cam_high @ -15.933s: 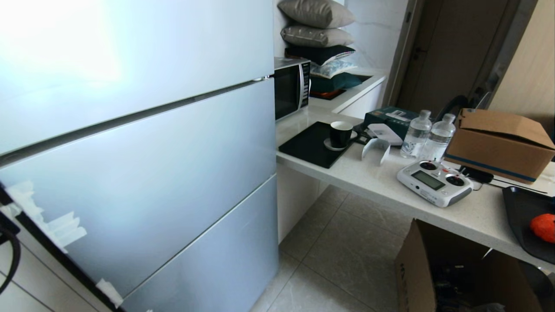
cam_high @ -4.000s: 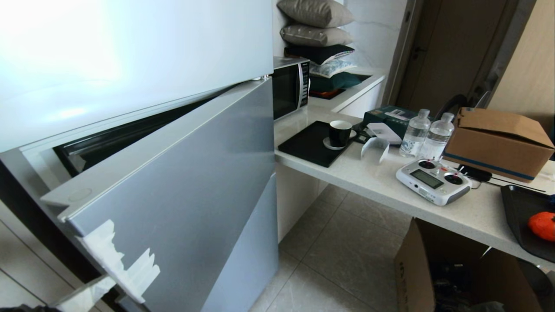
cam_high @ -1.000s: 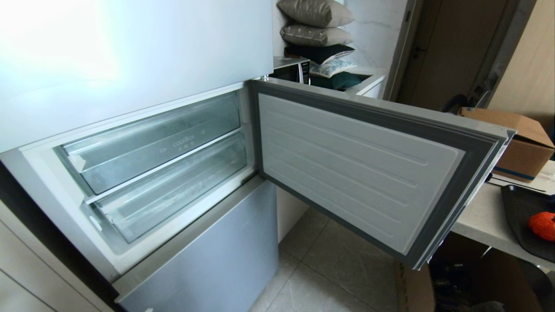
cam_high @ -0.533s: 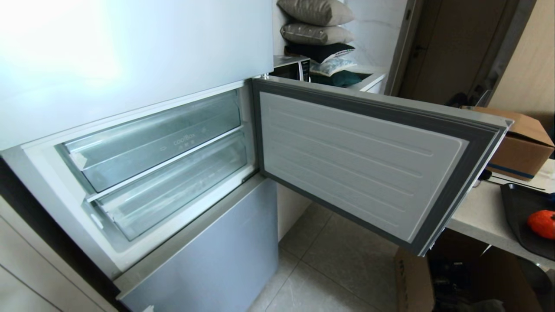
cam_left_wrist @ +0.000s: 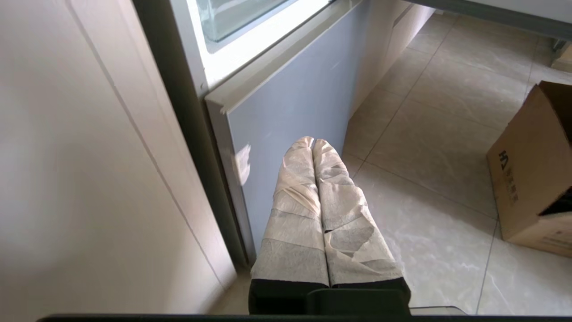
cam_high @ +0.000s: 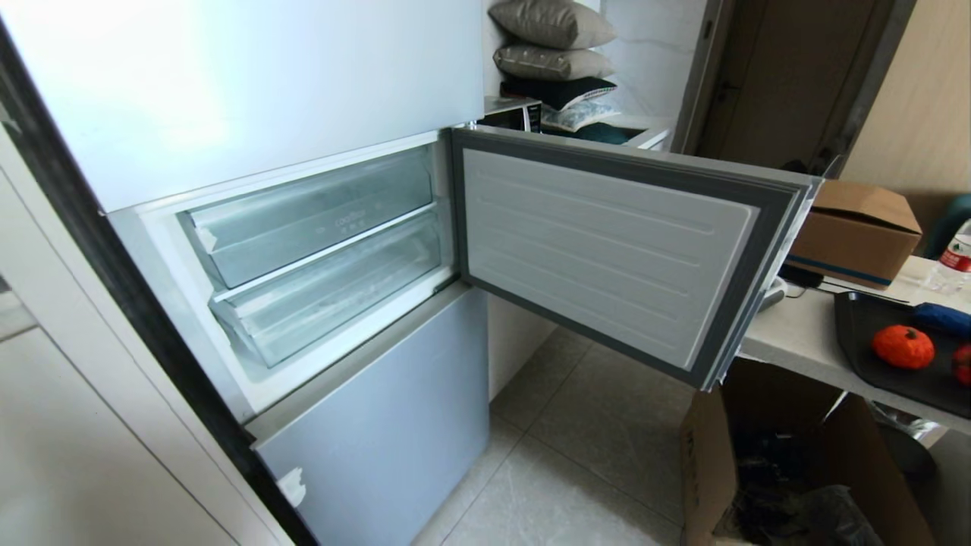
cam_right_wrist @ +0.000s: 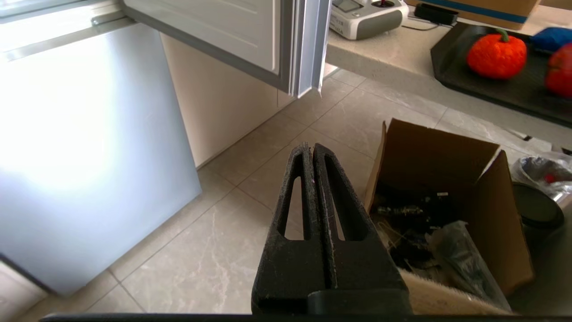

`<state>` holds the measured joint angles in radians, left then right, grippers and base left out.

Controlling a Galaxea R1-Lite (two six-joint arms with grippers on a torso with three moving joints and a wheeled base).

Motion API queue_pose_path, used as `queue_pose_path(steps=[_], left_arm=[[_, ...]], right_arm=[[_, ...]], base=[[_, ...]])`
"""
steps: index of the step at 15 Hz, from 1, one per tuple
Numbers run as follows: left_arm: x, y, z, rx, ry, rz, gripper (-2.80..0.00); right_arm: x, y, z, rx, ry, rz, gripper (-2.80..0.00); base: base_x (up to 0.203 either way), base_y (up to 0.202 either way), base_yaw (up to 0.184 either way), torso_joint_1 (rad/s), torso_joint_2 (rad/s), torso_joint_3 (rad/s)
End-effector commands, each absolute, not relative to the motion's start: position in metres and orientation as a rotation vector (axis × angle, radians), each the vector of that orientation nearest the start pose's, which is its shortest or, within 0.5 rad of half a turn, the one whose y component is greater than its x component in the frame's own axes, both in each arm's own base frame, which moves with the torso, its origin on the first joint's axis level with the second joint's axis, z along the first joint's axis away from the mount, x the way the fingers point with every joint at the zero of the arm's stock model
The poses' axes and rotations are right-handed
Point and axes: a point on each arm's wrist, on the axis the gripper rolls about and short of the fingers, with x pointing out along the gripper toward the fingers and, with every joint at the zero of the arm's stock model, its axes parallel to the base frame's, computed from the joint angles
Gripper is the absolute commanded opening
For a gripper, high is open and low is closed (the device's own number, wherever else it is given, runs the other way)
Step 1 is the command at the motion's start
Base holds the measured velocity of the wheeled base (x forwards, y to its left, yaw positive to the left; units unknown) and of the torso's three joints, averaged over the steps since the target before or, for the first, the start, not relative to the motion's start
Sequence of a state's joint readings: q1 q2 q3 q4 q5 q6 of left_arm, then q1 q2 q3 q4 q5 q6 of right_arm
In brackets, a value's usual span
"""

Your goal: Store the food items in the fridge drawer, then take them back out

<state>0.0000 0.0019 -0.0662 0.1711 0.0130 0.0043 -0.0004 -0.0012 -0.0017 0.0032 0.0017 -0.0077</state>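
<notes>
Compared with half a second ago: whole head view shifted, fridge (cam_high: pixel 227 98) sitting further right in frame, more of the pale cabinet panel (cam_high: pixel 91 425) and dark side strip showing at left, counter tray (cam_high: pixel 895 364) more fully in view. A camera shift, not a move of the things. Middle fridge door (cam_high: pixel 614 250) swung wide, as before.

Inside the open compartment, two clear plastic bins stacked: upper bin (cam_high: pixel 311 216) with embossed lettering, below it the fridge drawer (cam_high: pixel 334 292), wide, shallow, frosted and scuffed along its front lip, pushed in. Door lining pale, ribbed, framed by a grey rubber seal. Lower fridge front smooth, matte blue-grey.

Orange-red fruit (cam_high: pixel 903 346), round and bumpy with a green stem, resting on the black tray at the counter's near edge, well apart from the drawer. A second red item (cam_right_wrist: pixel 561 74) just beside it.

Left gripper (cam_left_wrist: pixel 313 142) low beside the lower fridge front, tape-wrapped fingers (cam_left_wrist: pixel 295 197) pressed together, empty. Right gripper (cam_right_wrist: pixel 311 146) above the tiled floor (cam_high: pixel 576 470), black fingers together, empty.

Open floor between fridge and cardboard box (cam_high: pixel 728 470); door's free corner overhanging the box.
</notes>
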Motion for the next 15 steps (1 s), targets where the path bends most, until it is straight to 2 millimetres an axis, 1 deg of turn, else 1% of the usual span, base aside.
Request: queue_pose_path(steps=[1,3,12,15], left_arm=[[-0.0286,0.0003,0.076,0.005,0.107,0.014,-2.8],[-0.0286,0.0003,0.076,0.005,0.107,0.014,-2.8],[-0.0286,0.0003,0.076,0.005,0.107,0.014,-2.8],[-0.0286,0.0003,0.076,0.005,0.107,0.014,-2.8]], right_arm=[[-0.023,0.0,0.0756,-0.008,0.0,0.002,-2.8],[-0.0229,0.0,0.0751,-0.008,0.002,0.0,-2.8],[-0.0229,0.0,0.0751,-0.006,0.002,-0.002,-2.8],[-0.0229,0.0,0.0751,-0.006,0.002,-0.002,-2.8]], base=[[-0.187,0.0,0.002,0.002,0.01,0.003],[-0.099,0.0,-0.002,-0.005,0.0,0.004],[0.0,0.0,0.0,0.0,0.0,0.0],[0.001,-0.01,0.133,0.003,0.0,0.0]])
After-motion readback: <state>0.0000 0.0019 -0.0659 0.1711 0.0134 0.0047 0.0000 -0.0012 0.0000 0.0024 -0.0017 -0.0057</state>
